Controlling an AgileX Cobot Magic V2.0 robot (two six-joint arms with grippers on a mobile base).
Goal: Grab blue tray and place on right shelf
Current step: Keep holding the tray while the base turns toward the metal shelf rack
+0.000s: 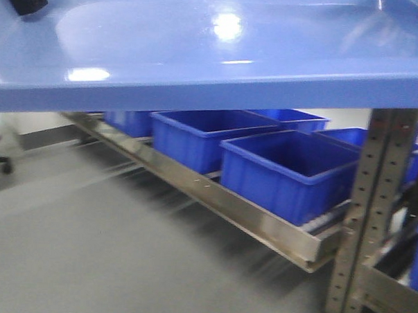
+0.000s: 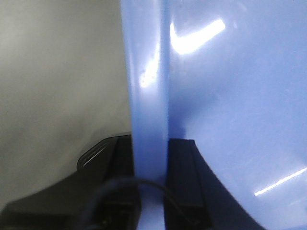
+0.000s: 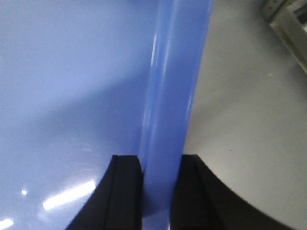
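Note:
The blue tray (image 1: pixel 213 53) is held up in the air and fills the top of the front view, glossy and light blue. In the left wrist view my left gripper (image 2: pixel 149 143) is shut on the tray's rim (image 2: pixel 148 86), one black finger on each side. My right gripper (image 3: pixel 160 160) is shut on the opposite rim (image 3: pixel 172 86) in the same way. Below the tray the right shelf (image 1: pixel 214 198) shows its brushed steel front rail, running from the back left to a perforated grey upright (image 1: pixel 370 205).
Several deep dark-blue bins (image 1: pixel 291 170) stand in rows on the steel shelf. A second steel rail (image 1: pixel 390 289) lies low to the right of the upright. Grey floor (image 1: pixel 87 248) spreads at the front left. A chair base (image 1: pixel 0 163) shows at the left edge.

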